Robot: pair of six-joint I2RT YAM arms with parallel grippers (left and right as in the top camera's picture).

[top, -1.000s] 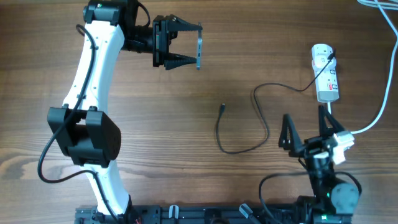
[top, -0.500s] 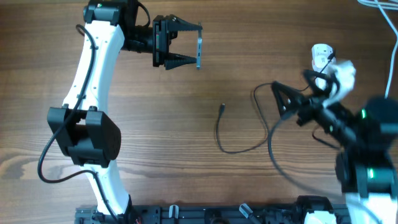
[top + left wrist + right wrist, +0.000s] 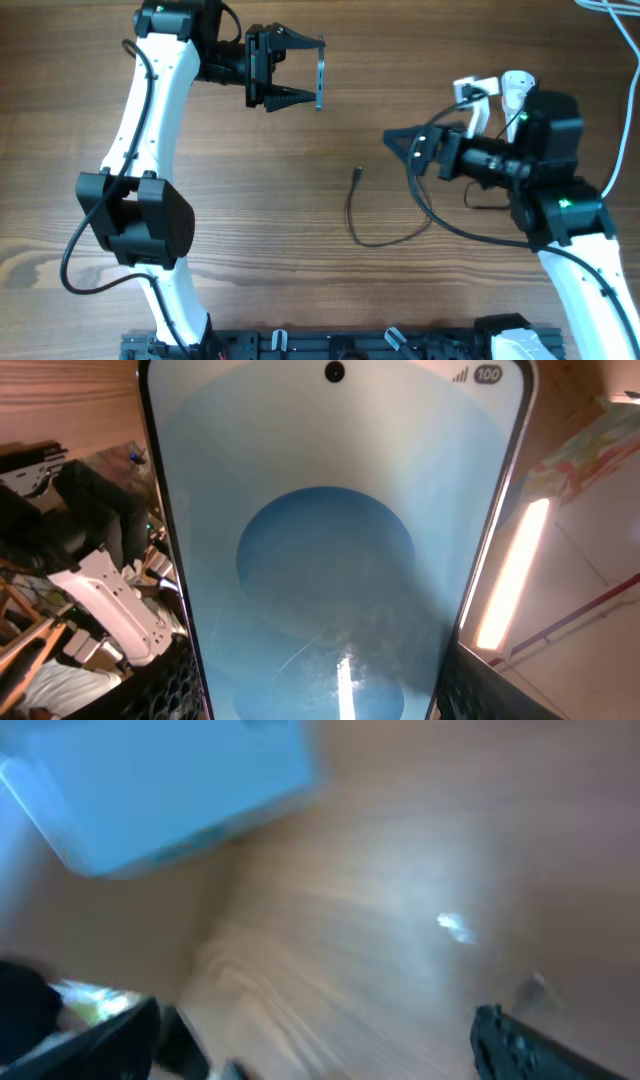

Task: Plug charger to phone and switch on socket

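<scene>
Wooden tabletop [image 3: 250, 260] carries everything; the left gripper [image 3: 305, 72] is clamped on the phone [image 3: 319, 76], whose blue screen fills the left wrist view. The right gripper [image 3: 398, 143], fingers spread and empty, hangs over a bend of the charger [image 3: 392, 234]. The charger's tip lies loose on the wood, and the socket [image 3: 516, 84] peeks out behind that arm.
</scene>
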